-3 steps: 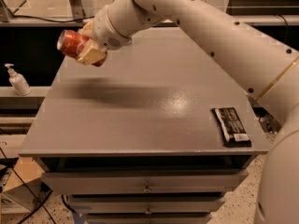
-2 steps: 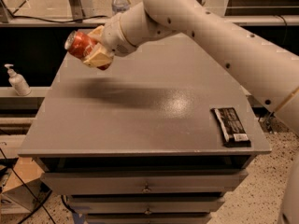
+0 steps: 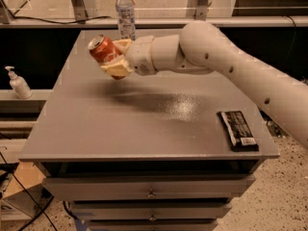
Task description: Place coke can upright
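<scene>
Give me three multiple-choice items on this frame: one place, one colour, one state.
1. Where on the grey table does the flat black wrapped bar lie? A) front right B) back left C) centre
2. What colour is the small aluminium soda can? A) blue B) green C) red
3. How is the can? A) standing on the table B) held tilted in the air C) lying flat
Answers: 1 A, the bar sits by the front right edge. 2 C, its body is red. 3 B, the gripper, above the table's back left part, is shut on it, clear of the surface.
</scene>
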Tool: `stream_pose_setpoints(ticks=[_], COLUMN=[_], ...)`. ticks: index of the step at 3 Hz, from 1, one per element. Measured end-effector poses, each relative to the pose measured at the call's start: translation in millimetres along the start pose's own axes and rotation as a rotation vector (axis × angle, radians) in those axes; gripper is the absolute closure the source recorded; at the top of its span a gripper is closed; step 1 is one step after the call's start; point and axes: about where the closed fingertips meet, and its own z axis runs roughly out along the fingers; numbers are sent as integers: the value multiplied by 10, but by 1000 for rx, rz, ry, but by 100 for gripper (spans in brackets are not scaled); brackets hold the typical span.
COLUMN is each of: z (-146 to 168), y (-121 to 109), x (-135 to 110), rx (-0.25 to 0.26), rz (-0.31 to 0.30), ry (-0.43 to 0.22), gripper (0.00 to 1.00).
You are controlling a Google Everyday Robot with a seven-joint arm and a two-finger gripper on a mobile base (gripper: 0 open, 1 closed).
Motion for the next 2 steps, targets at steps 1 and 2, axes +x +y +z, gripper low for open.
stream_pose_setpoints(ticks=[1,2], z=[-152,-269], y=[-33,-50], x=[89,131], rx=[84,139], rz=[70,108], ry=[-136,-212], gripper=[100,100])
